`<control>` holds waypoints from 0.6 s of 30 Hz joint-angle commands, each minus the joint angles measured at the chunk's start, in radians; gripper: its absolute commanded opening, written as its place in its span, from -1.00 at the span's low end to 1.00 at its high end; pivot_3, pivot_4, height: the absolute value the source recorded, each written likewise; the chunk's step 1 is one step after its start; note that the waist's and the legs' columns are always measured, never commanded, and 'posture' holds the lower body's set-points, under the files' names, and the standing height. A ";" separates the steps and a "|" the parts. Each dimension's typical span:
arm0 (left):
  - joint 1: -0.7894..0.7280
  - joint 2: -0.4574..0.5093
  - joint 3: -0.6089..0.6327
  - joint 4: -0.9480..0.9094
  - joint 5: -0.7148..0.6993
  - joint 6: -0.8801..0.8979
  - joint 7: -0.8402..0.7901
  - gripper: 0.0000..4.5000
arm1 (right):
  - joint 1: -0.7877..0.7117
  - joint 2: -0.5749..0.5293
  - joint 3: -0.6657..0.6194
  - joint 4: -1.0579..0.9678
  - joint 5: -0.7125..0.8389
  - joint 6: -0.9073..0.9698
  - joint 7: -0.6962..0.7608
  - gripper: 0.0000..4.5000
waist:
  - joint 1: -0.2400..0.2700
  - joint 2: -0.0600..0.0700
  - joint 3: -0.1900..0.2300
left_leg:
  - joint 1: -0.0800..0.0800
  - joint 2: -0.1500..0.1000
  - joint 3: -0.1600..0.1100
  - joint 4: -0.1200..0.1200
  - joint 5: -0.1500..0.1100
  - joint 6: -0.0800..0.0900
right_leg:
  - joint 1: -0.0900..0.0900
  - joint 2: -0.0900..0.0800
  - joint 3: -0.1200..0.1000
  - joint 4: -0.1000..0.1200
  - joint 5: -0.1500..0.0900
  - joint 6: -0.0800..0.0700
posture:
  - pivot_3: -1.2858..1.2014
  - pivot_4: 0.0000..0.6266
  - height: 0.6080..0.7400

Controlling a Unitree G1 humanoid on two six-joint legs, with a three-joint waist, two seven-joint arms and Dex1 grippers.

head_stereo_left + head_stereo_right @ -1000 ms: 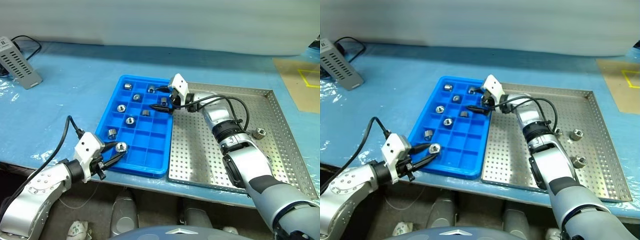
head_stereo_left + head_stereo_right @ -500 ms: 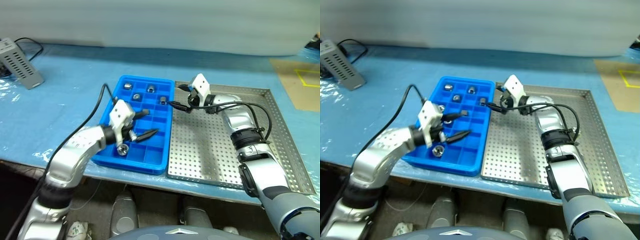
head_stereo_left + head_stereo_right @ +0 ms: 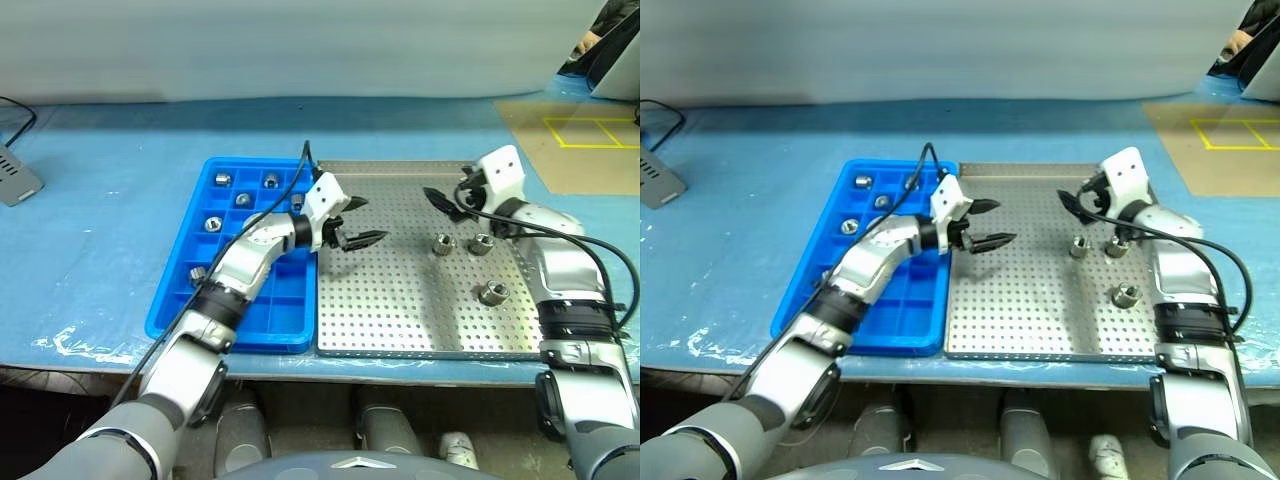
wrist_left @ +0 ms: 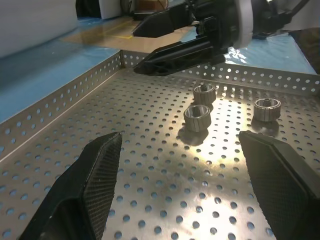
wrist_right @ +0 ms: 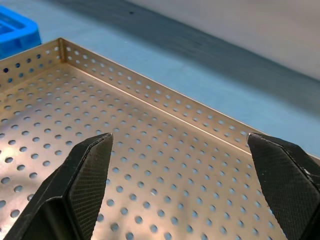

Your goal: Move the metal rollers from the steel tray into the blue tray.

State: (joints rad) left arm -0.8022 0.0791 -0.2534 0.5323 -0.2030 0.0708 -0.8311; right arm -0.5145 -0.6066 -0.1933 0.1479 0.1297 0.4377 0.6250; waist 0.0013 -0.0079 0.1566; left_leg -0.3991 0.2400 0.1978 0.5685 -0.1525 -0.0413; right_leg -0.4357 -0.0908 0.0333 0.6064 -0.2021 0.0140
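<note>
Your blue table (image 3: 120, 190) holds a grey box (image 3: 12, 183) at far left. Three metal rollers (image 3: 443, 243) remain on the steel tray (image 3: 400, 300); others sit in the blue tray (image 3: 180, 310). Left gripper (image 3: 357, 222) hovers wide open, empty. Right gripper (image 3: 440, 197) also spread wide, empty.

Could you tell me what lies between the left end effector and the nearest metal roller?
Only bare perforated floor of the steel tray; the left wrist view shows the left end effector open, the roller ahead.
</note>
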 commanded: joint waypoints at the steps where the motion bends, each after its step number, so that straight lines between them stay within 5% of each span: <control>1: -0.069 -0.047 0.028 0.105 0.016 -0.101 -0.008 0.76 | 0.045 -0.054 -0.032 -0.087 -0.001 0.042 -0.026 1.00 | -0.007 0.000 0.000 | 0.000 0.000 0.000 0.000 0.000 0.001 | 0.001 0.000 0.000 -0.001 0.000 0.000 | -0.29 -0.52 1.00; 6: -0.136 -0.107 0.049 0.277 0.056 -0.198 0.024 0.76 | 0.104 -0.066 -0.090 -0.183 0.041 0.108 -0.069 1.00 | -0.021 0.000 0.000 | -0.001 0.000 0.001 0.004 -0.003 0.004 | 0.001 -0.001 0.001 -0.001 0.000 0.000 | -0.33 -0.52 1.00; 18: -0.167 -0.153 0.099 0.351 0.057 -0.230 -0.014 0.76 | 0.224 -0.060 -0.116 -0.369 0.168 0.232 -0.039 1.00 | -0.046 0.000 0.000 | -0.002 -0.001 0.003 0.004 -0.005 0.007 | 0.001 -0.002 0.001 -0.004 0.000 0.000 | -0.37 -0.52 1.00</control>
State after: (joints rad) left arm -0.9471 -0.0749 -0.1822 0.9021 -0.1324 -0.1493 -0.8373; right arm -0.2925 -0.6589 -0.2866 -0.1548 0.2594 0.6498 0.5750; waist -0.0445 -0.0078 0.1566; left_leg -0.4009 0.2395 0.2004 0.5724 -0.1573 -0.0338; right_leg -0.4343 -0.0928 0.0343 0.6021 -0.2022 0.0141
